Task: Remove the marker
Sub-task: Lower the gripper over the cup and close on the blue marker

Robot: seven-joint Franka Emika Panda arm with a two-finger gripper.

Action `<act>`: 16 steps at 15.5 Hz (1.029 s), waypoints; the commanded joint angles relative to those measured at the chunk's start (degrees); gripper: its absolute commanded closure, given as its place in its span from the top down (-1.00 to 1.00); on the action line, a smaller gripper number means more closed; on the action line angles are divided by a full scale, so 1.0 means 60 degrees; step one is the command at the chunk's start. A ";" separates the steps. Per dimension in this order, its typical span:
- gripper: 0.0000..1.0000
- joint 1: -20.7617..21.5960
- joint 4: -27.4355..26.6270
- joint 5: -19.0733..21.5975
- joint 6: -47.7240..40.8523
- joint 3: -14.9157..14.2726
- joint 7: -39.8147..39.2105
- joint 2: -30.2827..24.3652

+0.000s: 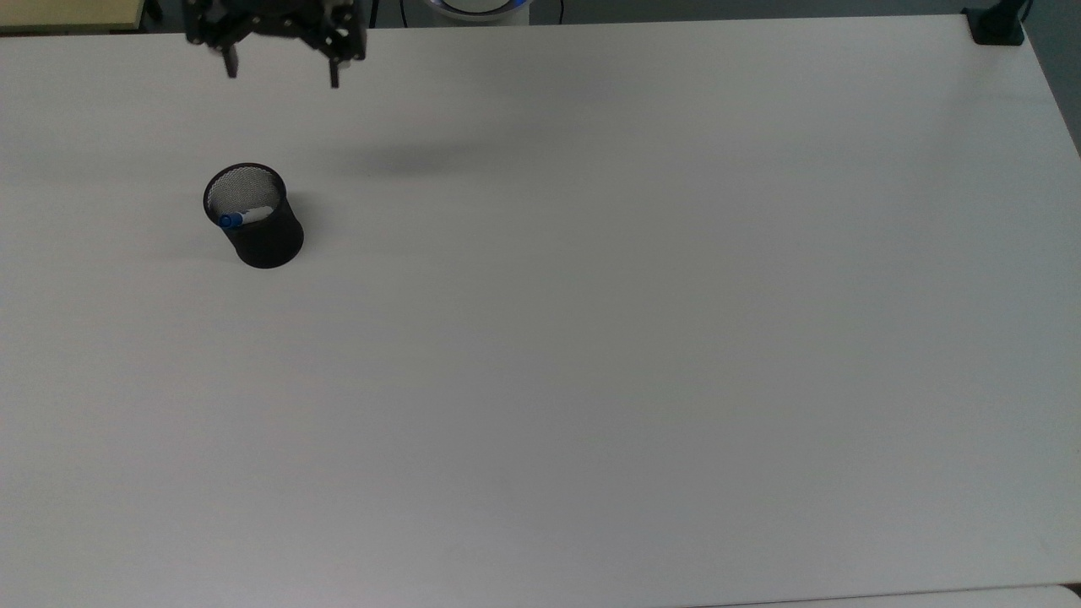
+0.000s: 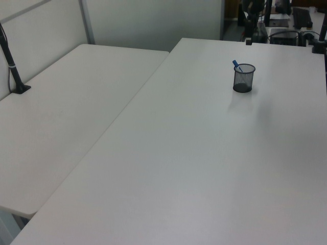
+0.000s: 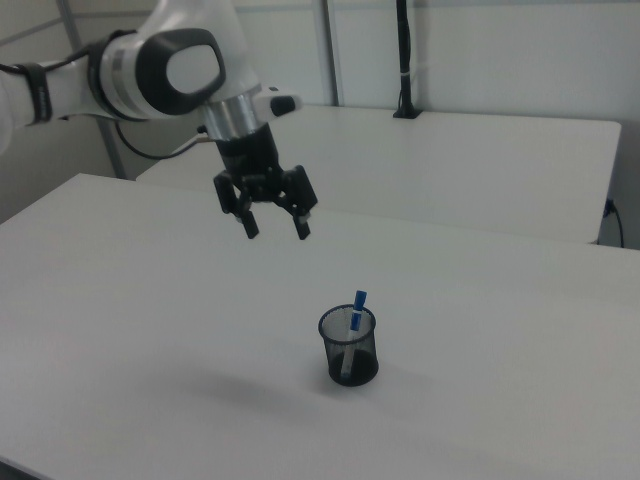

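Note:
The marker (image 1: 243,218), white with a blue cap, leans inside a black mesh cup (image 1: 256,218) on the white table (image 1: 591,338); its blue cap pokes above the rim in the left view (image 2: 236,65) and right view (image 3: 358,303). The cup (image 3: 349,347) stands upright. My gripper (image 1: 281,78) hangs open and empty in the air, beyond the cup toward the top view's upper edge. In the right view the gripper (image 3: 276,229) is above and to the left of the cup, well clear of it.
A second white table (image 2: 66,107) adjoins on the left view's left. A black post base (image 1: 996,25) sits at the top view's upper right corner. Equipment (image 2: 286,30) stands beyond the table's far edge.

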 commanded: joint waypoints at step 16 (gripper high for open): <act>0.79 -0.0094 -0.2933 -0.0272 0.7503 -0.1098 0.0827 0.1375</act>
